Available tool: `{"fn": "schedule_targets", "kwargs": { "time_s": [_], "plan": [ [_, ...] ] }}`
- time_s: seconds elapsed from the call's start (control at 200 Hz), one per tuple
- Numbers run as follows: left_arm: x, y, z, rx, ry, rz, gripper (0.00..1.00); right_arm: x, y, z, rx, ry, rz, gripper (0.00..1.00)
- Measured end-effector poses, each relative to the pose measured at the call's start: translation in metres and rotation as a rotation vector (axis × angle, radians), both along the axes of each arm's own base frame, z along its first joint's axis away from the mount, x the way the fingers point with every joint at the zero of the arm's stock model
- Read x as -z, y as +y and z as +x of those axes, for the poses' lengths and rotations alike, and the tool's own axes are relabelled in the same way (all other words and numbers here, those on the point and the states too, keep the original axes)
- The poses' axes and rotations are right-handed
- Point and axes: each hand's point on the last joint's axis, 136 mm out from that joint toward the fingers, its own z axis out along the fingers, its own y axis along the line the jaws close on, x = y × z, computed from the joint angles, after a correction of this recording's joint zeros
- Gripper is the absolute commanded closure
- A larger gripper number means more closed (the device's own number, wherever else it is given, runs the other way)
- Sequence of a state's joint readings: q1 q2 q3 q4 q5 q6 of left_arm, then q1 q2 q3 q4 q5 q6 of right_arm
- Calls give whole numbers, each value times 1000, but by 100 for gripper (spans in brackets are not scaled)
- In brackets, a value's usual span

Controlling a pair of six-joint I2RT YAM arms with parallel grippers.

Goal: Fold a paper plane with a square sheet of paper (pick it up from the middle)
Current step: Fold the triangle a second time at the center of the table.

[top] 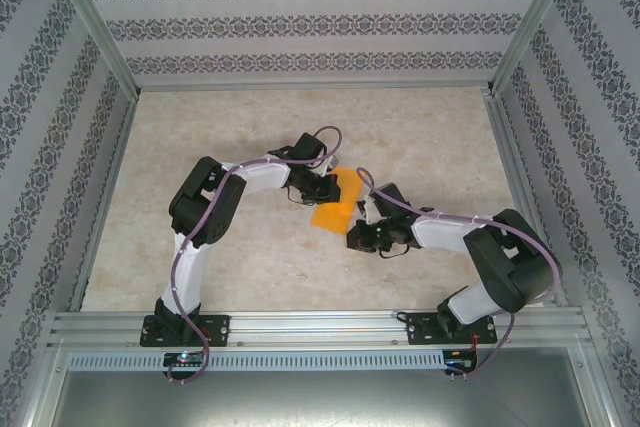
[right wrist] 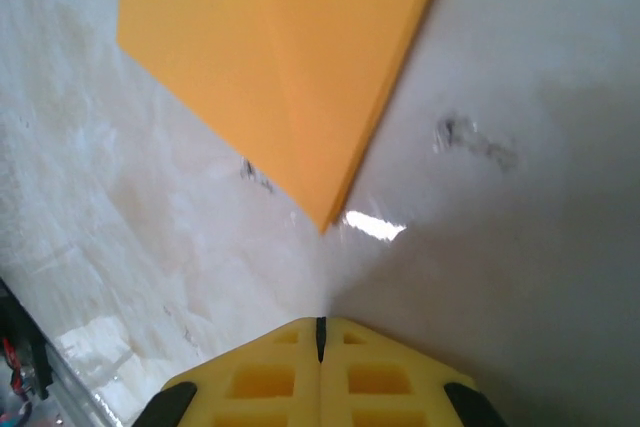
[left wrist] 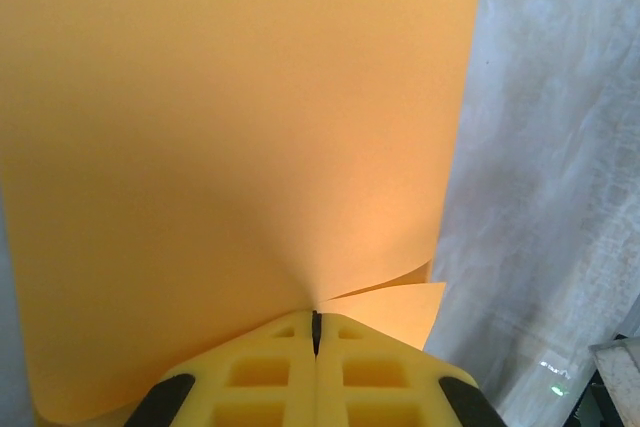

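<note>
Two robot arms. The left arm (top: pixel 205 209) and right arm (top: pixel 505 259) have glossy black joint housings and white link shells. A purple cable (top: pixel 178 272) trails along each. Bases (top: pixel 185 329) are black. Left fingers (left wrist: pixel 255 377) and right fingers (right wrist: pixel 260 382) are bright yellow, with square pockets and black outer corners.

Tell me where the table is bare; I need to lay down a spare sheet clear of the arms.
Bare: the far strip of table along the back wall, and the near patch between the arm bases. Crowded: the centre, where the left gripper and right gripper flank the paper.
</note>
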State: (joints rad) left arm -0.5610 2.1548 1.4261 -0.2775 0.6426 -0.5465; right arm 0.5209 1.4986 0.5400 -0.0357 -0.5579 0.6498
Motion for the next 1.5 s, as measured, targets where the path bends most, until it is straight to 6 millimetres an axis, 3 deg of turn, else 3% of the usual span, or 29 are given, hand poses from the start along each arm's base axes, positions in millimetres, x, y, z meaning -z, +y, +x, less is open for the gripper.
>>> {"fn": "schedule_targets", "kwargs": {
  "time_s": [0.17,0.375,0.639,0.894,1.169,1.499],
  "plan": [
    [0,0,0,4,-3,-1,94,-16,-2,14,61,7,78,98],
    [0,0,0,8,-6,-1,94,-34,2,56,127,-32,141,98],
    [0,0,0,16,-11,-2,94,-23,13,98,130,-35,133,98],
    [0,0,0,22,-16,-2,94,0,-2,104,132,-5,71,98],
    [0,-1,2,32,-25,3,94,1,-13,113,127,-42,4,97],
    [0,-1,2,38,-26,2,94,-2,-44,114,176,-67,-125,96]
  ]
}}
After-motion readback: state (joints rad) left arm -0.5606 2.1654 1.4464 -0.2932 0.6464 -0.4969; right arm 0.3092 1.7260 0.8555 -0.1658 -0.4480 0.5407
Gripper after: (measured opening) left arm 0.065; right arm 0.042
